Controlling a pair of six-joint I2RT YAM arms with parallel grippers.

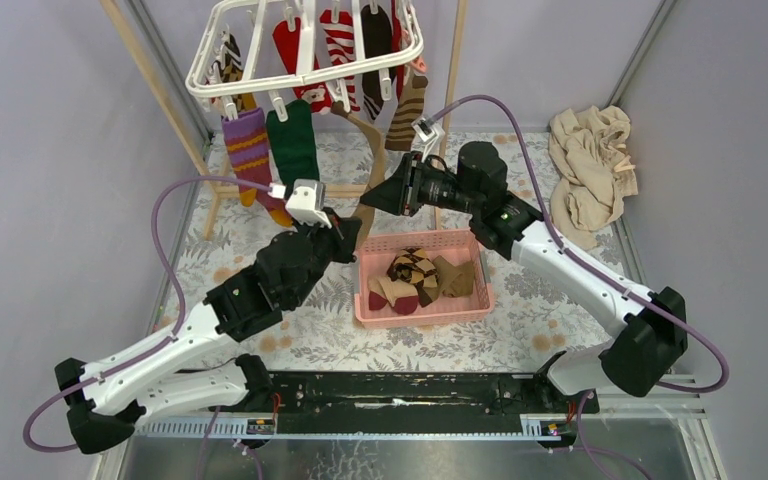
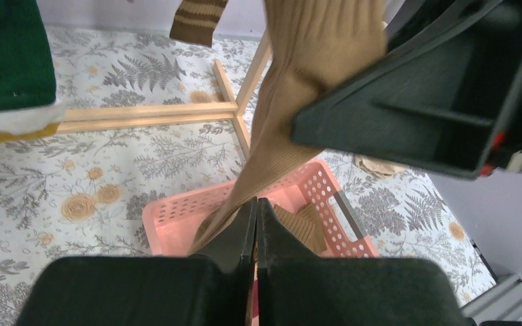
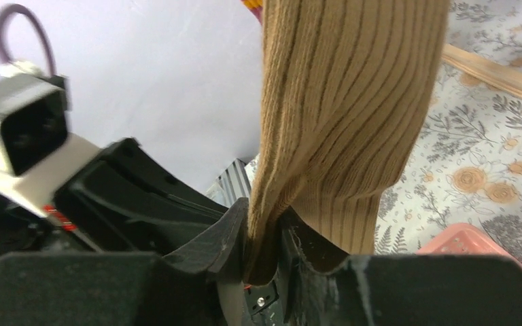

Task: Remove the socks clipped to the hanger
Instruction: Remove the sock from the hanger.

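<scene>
Sock (image 3: 353,102), tan ribbed, hangs off white clip hanger (image 1: 205,60) w/ R hand (image 3: 266,234) pinching it, L hand (image 2: 256,214) clenched.

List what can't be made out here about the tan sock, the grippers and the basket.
- Tan sock, clipped or not: both wrist views cut off its top. In the top view that spot is too small against the crowded hanger.
- Left gripper: the jaws are shut, and in the left wrist view they hide whether fabric is pinched between them.
- Pink basket: the socks overlap in the top view, so the count is unclear.
</scene>
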